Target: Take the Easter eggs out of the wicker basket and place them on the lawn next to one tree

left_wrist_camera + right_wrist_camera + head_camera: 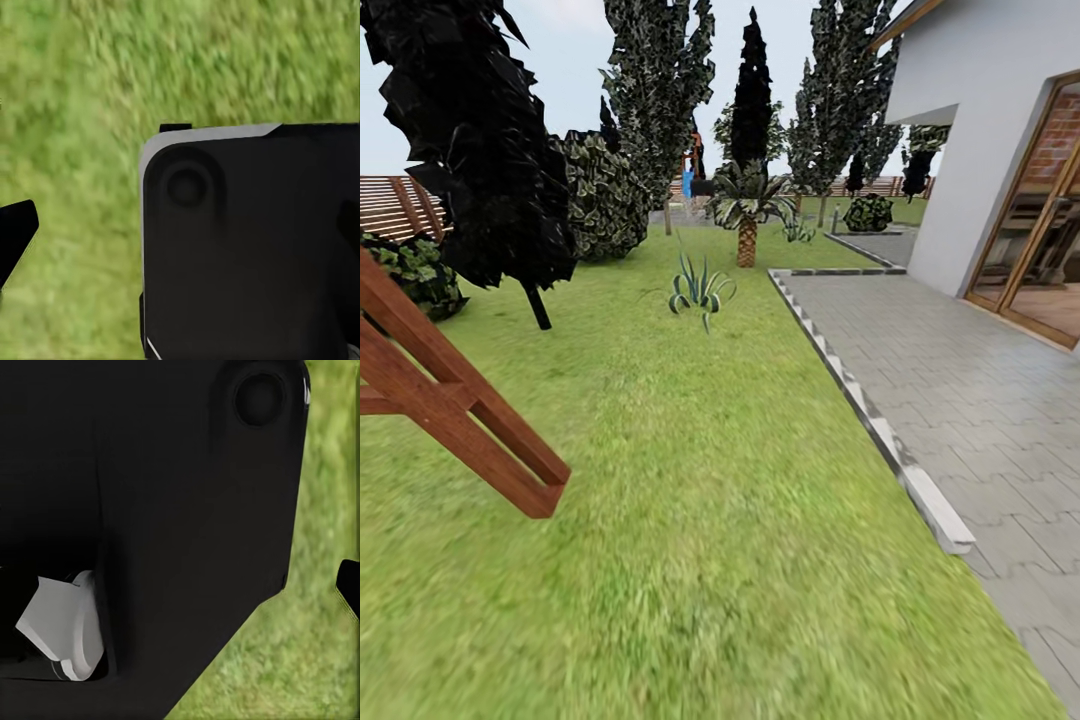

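A red-brown wooden frame (450,400) is cut off at the head view's left edge.

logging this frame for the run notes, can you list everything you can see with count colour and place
mottled green grass lawn: one, green, fills the foreground and middle
grey paved patio: one, grey, right of the lawn, pale kerb along its edge
white house with wood-framed glass doors: one, white, far right
reddish-brown wooden beam frame: one, slanting in from the left edge
black-leaved tree with thin black trunk: one, left
spiky striped green plant: one, mid-lawn
small palm with scaly brown trunk: one, behind it
tall speckled trees: several, dark, at the back
brown slatted fence: far left
black robot body panel: over grass, in the left wrist view; another in the right wrist view
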Available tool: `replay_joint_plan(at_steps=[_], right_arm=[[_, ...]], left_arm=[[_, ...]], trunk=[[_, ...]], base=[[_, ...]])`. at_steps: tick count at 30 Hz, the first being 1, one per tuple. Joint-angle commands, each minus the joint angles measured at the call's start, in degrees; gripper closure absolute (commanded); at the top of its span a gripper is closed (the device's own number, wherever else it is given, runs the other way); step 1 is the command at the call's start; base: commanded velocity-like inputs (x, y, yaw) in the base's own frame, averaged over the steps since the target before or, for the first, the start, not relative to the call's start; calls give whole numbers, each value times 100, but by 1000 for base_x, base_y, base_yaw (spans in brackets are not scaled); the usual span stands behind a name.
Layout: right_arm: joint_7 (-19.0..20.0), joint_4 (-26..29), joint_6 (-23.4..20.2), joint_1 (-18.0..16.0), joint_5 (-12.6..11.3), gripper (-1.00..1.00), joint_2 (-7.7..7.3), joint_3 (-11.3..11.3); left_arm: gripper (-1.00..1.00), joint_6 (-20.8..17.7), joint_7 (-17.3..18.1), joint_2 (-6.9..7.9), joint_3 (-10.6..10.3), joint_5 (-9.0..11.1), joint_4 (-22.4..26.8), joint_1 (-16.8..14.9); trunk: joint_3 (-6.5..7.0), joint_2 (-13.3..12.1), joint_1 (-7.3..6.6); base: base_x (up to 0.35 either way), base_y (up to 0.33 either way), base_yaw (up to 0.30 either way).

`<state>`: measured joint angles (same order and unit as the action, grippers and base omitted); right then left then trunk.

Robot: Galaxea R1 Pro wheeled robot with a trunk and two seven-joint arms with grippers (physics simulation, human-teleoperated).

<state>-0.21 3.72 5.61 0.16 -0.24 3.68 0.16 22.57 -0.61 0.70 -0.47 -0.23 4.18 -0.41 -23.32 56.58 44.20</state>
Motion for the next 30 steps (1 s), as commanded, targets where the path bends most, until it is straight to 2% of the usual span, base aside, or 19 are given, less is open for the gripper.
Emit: replay_joint_plan(at_steps=[1, 20, 30], right_arm=[[-3, 6, 11, 2, -3, -100, 1, 1], [2, -2, 3, 2, -3, -100, 1, 1], [2, -1, 2, 2, -1, -100, 1, 1]], left_arm=[[-100, 19, -6, 1, -6, -3, -4, -3], [-100, 53, -5, 1, -6, -3, -4, -3], [-100, 55, -4, 1, -6, -3, -4, -3]], trunk=[[-5, 3, 4], [-5, 3, 4], [-5, 3, 4]], base=[[321, 0, 8], [321, 0, 4], [321, 0, 161]])
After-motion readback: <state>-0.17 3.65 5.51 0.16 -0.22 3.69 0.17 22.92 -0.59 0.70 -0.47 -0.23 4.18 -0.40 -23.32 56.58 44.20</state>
